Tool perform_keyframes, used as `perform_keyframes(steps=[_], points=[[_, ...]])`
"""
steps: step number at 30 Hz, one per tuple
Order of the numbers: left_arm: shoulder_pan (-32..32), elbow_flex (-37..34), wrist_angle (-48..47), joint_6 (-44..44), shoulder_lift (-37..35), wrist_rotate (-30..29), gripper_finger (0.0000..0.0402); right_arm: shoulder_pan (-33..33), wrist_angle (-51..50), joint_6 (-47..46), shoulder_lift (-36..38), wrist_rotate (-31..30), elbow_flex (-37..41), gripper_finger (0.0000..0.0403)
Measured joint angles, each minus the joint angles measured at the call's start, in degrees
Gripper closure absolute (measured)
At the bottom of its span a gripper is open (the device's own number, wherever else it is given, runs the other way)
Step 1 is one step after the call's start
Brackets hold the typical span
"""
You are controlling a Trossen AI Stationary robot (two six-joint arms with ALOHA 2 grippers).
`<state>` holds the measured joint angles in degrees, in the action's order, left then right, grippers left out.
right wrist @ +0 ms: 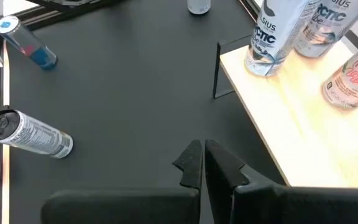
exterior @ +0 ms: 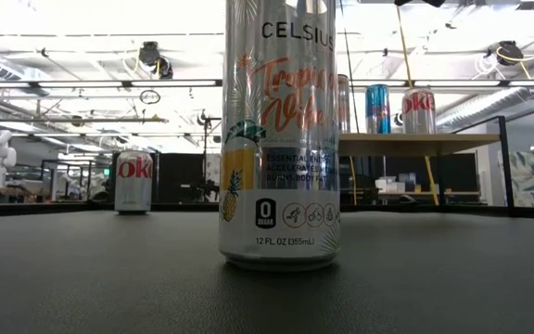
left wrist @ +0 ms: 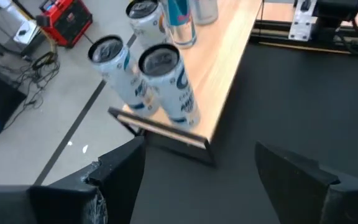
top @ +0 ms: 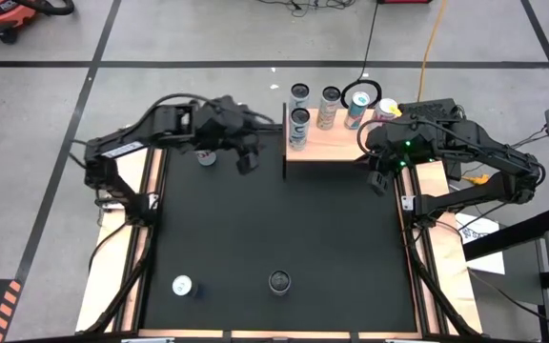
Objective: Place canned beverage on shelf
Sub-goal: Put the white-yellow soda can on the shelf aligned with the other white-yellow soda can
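Hovering by the shelf (top: 327, 141), your left claw (top: 244, 155) is spreading released and empty; your right claw (top: 377, 177) is clenched empty. Five cans (top: 299, 127) are standing on that shelf.

- The shelf (top: 332, 145) is seen in pale wood grain with a black edge.
- The mat (top: 274, 229) is plain black.
- The nearest can (exterior: 279, 139) is silver, printed with orange script and a yellow pineapple.
- The far can (exterior: 134, 182) is silver with red lettering.
- One shelf can (exterior: 377, 109) is blue.
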<state>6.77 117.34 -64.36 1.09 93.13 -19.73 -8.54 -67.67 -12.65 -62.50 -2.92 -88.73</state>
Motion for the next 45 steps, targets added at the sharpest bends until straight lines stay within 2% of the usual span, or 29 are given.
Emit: perform_keyframes(steps=[7,13,19,25,29,33,39,45], points=[[-5.8,0.0,-8.4,7.8,-3.5,-9.2,0.0104,0.0,4.4,3.4,-0.2,0.0,0.0,0.0403],[-10.3,0.0,-18.9,18.6,-4.6,-18.0,0.0104,0.0,7.4,-1.5,-0.6,0.2,0.0,0.0403],[-14.6,-0.1,-22.2,25.1,-4.7,-19.2,0.0104,0.0,8.0,-1.6,-1.0,0.2,0.0,0.0403],[-19.0,-0.2,-22.2,27.9,-4.7,-20.8,0.0104,0.0,8.4,-4.2,-1.2,0.1,0.0,0.0403],[-21.3,-1.7,-22.4,29.8,-4.7,-24.0,0.0104,0.0,8.9,-3.9,-1.2,0.2,0.0,0.0403],[-23.0,-3.5,-23.9,33.1,-4.7,-24.6,0.0104,0.0,9.2,-3.0,-1.5,0.2,0.0,0.0399],[-24.6,-6.1,-24.8,38.3,-4.7,-26.1,0.0104,0.9,9.3,-3.7,-4.1,3.2,0.0,0.0362],[-25.6,-7.1,-24.7,40.7,-4.7,-26.4,0.0104,3.4,9.4,-2.2,-9.4,3.3,0.0,0.0294]])
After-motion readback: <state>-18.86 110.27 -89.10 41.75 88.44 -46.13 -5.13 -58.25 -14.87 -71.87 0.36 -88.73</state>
